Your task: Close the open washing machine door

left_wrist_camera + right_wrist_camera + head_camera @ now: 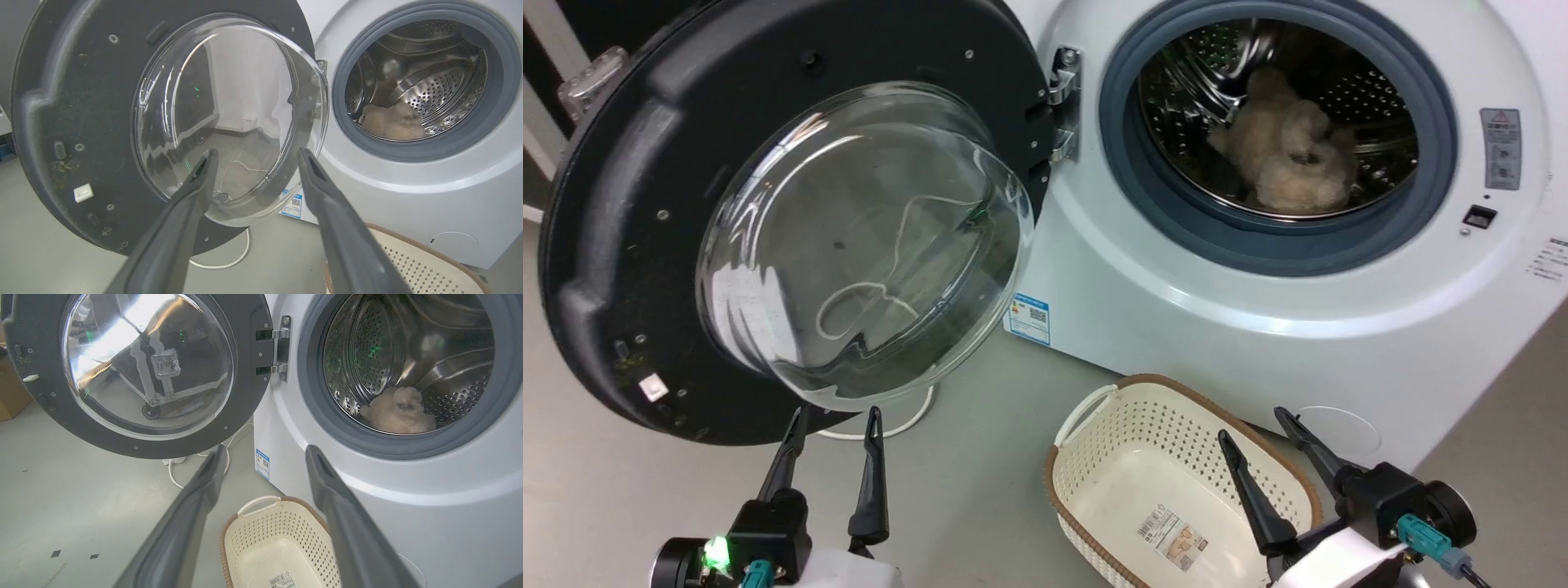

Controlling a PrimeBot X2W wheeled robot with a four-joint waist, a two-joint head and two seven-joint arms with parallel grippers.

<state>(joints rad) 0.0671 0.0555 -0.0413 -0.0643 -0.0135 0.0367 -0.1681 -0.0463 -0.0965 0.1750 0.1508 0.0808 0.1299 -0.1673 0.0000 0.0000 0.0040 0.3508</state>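
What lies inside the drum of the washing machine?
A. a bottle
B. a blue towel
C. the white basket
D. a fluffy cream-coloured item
D: a fluffy cream item lies low in the steel drum, while the basket stands outside it.

We saw the washing machine door [621, 269] black-rimmed, the washer [1176, 310] white, its rubber ring [1282, 247] grey-blue, the drum [1372, 90] silver and hole-dotted, the fluffy bundle [1290, 155] cream, the basket [1168, 425] cream, perforated and brown-edged, and the floor [980, 490] grey.
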